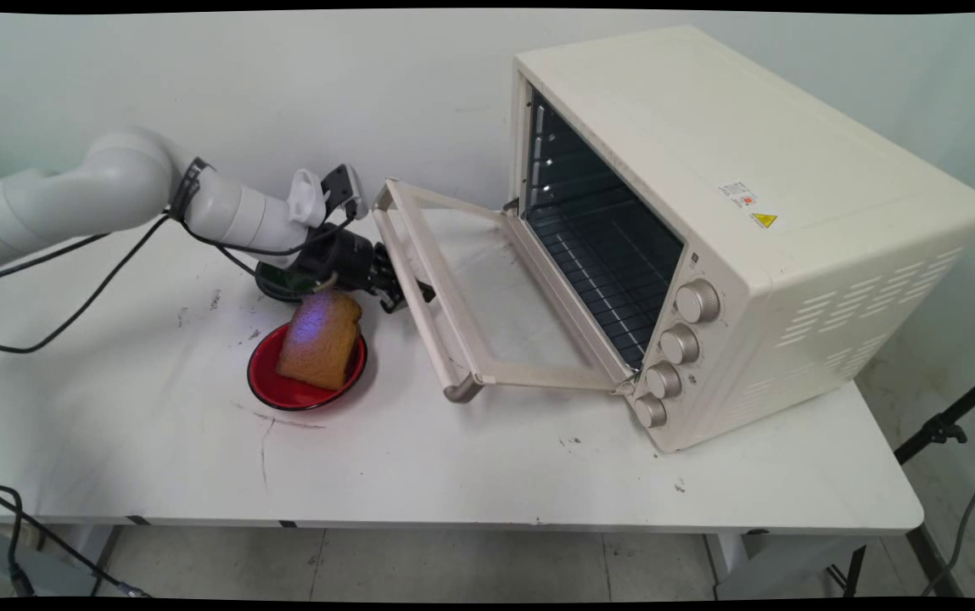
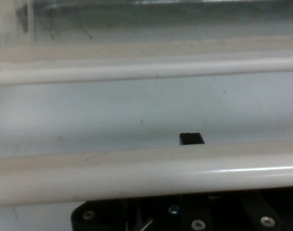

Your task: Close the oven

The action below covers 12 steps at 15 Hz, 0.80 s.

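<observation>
Arm: white arm [image 1: 114, 191] reaches in from the table's left edge, low over the table, with black cables hanging off it.
Plate: red plate [image 1: 262, 386] left of the table's middle, just below the wrist, carrying a thick brown slice of bread [image 1: 322, 339] that leans on its far rim.
Gripper: black gripper [image 1: 398, 288] is right up against the door handle, at about the middle of its length; whether it is wide or narrow, cannot tell.
Handle: pale metal bar [image 1: 432, 331] running along the door's free edge; the hand view shows it as a glossy bar across the lower frame.
Door: cream-framed glass door [image 1: 495, 288] dropped open towards the left, tilted, hinged at the oven's foot.
Oven: cream oven [image 1: 708, 153] on the table's right half, dark inside with a wire rack [image 1: 606, 280] and four silver knobs [image 1: 679, 344] down its front.
</observation>
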Motion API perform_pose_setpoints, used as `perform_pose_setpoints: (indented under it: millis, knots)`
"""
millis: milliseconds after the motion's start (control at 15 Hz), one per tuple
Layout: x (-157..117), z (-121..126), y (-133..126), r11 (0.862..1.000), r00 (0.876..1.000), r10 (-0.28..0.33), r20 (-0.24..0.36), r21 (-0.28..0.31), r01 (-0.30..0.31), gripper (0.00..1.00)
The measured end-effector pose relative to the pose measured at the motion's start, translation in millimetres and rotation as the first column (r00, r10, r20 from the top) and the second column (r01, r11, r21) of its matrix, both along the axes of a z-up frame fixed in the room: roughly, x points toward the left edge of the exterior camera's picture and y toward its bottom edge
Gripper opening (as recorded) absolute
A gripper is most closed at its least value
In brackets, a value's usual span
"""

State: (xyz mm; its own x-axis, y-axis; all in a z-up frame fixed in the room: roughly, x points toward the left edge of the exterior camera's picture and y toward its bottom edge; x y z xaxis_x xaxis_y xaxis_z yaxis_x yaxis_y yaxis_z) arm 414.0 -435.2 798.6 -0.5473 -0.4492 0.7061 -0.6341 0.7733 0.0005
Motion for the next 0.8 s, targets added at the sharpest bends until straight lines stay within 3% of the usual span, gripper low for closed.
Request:
perform_pose_setpoints:
  millis: [800]
  knots:
    - [-28,80,-31,0.998,0.994,0.027,-0.104,-0.061,-0.034,0.00]
